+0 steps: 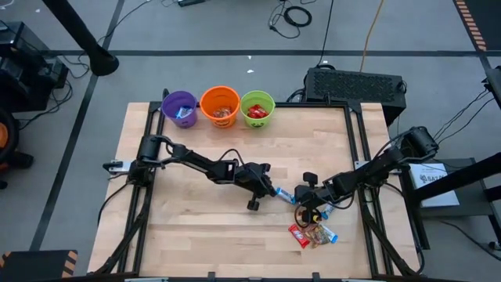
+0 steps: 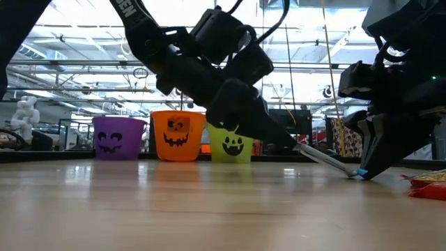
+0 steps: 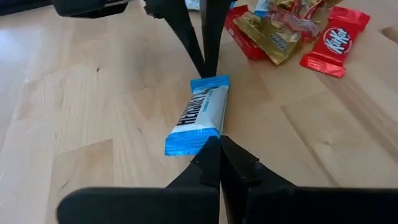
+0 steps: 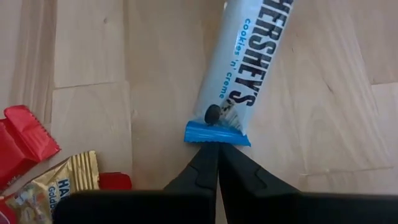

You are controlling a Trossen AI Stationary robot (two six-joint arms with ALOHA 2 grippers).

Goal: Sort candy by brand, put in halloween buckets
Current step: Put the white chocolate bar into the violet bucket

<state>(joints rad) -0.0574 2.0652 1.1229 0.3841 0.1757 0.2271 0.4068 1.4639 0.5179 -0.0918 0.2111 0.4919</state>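
So right now both arms have hold of the same piece: a white-and-blue foil-wrapped Hershey's cookies 'n' creme bar point(image 3: 198, 117) held at a slant over the pale wooden table point(image 1: 196, 227), roughly mid-table, a bit right of centre. The left gripper point(image 3: 214, 144) is pinched fully closed on the crimped blue end at one tip of the wrapper, and the right gripper point(image 4: 217, 148) is pinched closed on the blue crimp at the opposite tip.

The bar's long axis runs straight from one gripper to the other, so each pincer sits in line with it, end-on. From the low camera the bar looks tilted, with the right-hand end down near the wood and the other end higher, though I can't tell for sure whether it's touching the table.

The buckets are all at the far edge: purple plastic pail point(image 1: 179, 108), orange plastic pail point(image 1: 220, 106) and lime green plastic pail point(image 1: 257, 108) in a row, left of centre. The left arm is clearly nearer them, so my guess is the right one lets go and the left carries.

The remaining pile of shiny red, gold and blue candy point(image 1: 311, 233) sits near the front, on the right.
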